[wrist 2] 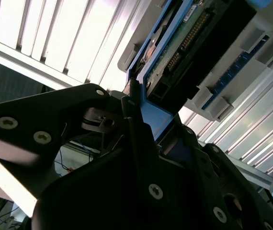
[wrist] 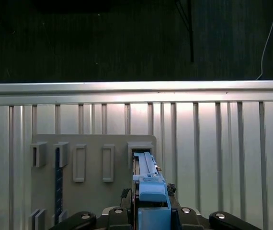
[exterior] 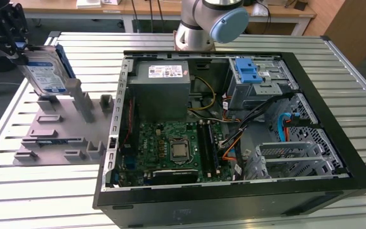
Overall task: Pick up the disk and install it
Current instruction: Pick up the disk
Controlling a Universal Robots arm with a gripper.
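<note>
In the upper left of the exterior view, the gripper [exterior: 21, 51] was closed on the disk [exterior: 45, 72], holding it upright with its labelled face toward the exterior camera. The disk hung just above the grey holder plate [exterior: 49, 138] on the slatted table [exterior: 30, 191]. Whether its lower edge was fully clear of the slot below could not be told.

In the second wrist view, the black fingers [wrist 2: 136, 129] pinched the blue frame at one end of the disk [wrist 2: 184, 43]. That grip probably kept pressure off the bare circuit side and left the rest free to slide into a bay.

In the first wrist view, the disk [wrist: 148, 179] showed edge-on in line with an empty slot [wrist: 140, 146].

The open computer case [exterior: 221, 210] lay well apart, filling the centre and right. Its drive cage [exterior: 262, 83], in the lower right, looked like the place meant for the disk.
</note>
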